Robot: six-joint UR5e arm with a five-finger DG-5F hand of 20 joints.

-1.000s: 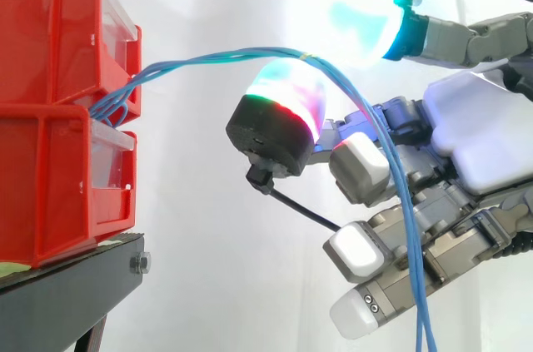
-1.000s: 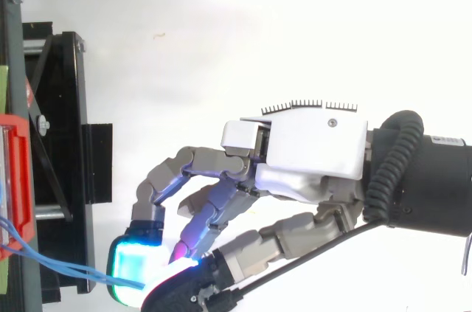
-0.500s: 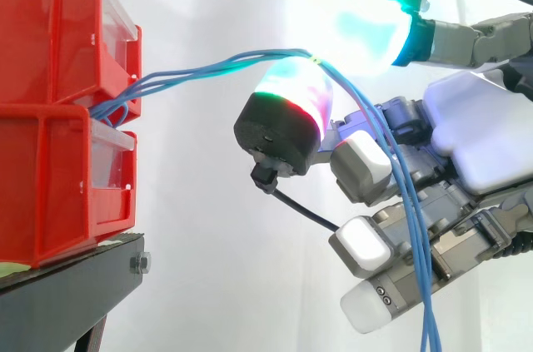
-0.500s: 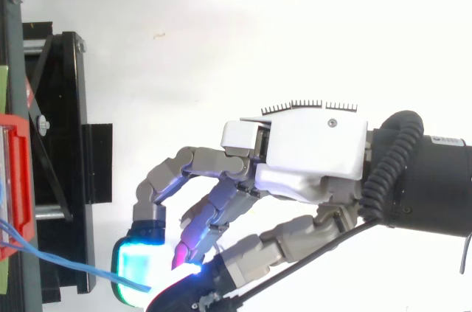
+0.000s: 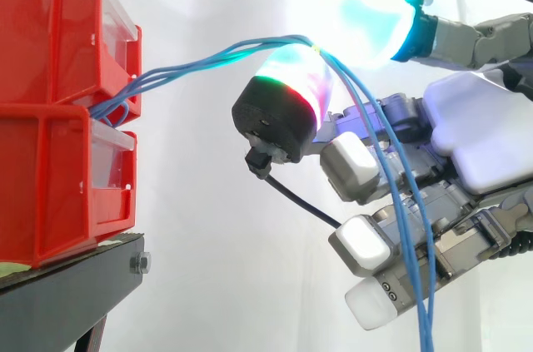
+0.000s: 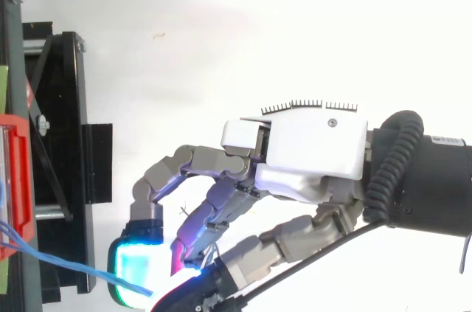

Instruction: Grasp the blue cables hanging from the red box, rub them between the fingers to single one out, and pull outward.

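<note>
REMOTE STATION: I see the hand [image 5: 487,140] in the side view pinching the cables [image 5: 200,61] between two glowing pads [image 5: 366,19], one cyan and green above, one rimmed in red and green below. The pads meet on the bundle near the top of the frame, right of centre. The other fingers are curled underneath with their white tips turned left, and I cannot see them gripping anything.

The cables are thin and blue. They come out at the foot of the upper bin [image 5: 58,36], where it sits on the lower bin [image 5: 58,185], and a small loop of them hangs at that spot. From there they climb rightward in a shallow arc, close together, to the pinch. Past the pads they spread a little, drop steeply across the front of the curled fingers and leave by the bottom edge. I cannot tell how many strands there are.

The two red bins are stacked on the black stand [image 5: 67,294] at the left, well apart from the hand, before the white curtain [image 5: 208,244].

From above, the hand [image 6: 317,150] comes in from the right with its fingers bent toward the lower edge. The cables [image 6: 66,266] run from the red bin at the left edge to the cyan pad.
</note>
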